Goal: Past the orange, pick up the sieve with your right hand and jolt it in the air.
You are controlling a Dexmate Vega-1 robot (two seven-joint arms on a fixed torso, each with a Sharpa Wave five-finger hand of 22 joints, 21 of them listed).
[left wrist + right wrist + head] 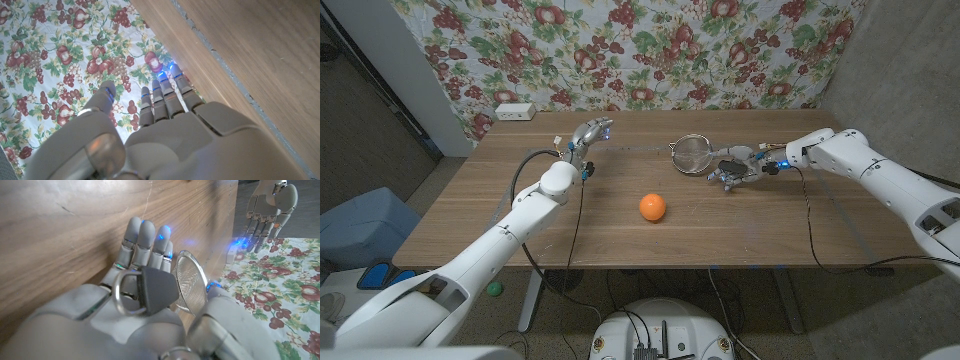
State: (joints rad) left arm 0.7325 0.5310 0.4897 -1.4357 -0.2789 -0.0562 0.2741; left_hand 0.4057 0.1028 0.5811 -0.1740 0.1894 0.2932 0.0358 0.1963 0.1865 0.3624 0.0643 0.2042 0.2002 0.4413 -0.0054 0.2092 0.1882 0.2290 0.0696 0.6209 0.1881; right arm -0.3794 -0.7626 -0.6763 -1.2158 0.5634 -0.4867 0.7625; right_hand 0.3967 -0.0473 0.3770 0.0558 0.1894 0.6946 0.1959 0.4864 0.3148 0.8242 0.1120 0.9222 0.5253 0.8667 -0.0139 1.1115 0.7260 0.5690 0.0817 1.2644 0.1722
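Observation:
The orange (653, 207) sits in the middle of the wooden table (620, 245). Beyond it and to the right, the metal sieve (692, 153) is held above the table, its dark handle in my right hand (733, 170). In the right wrist view the handle (156, 294) and its ring lie against my right hand (135, 305), between the thumb and the outstretched fingers (145, 240). The mesh bowl (190, 287) lies just past them. My left hand (588, 140) hovers at the back left with its fingers (162, 97) straight, holding nothing.
A white box (515, 111) lies at the table's back left corner. A floral cloth (650, 50) hangs behind the table. Thin cables run along both arms. A blue bin (360, 235) stands on the floor to the left.

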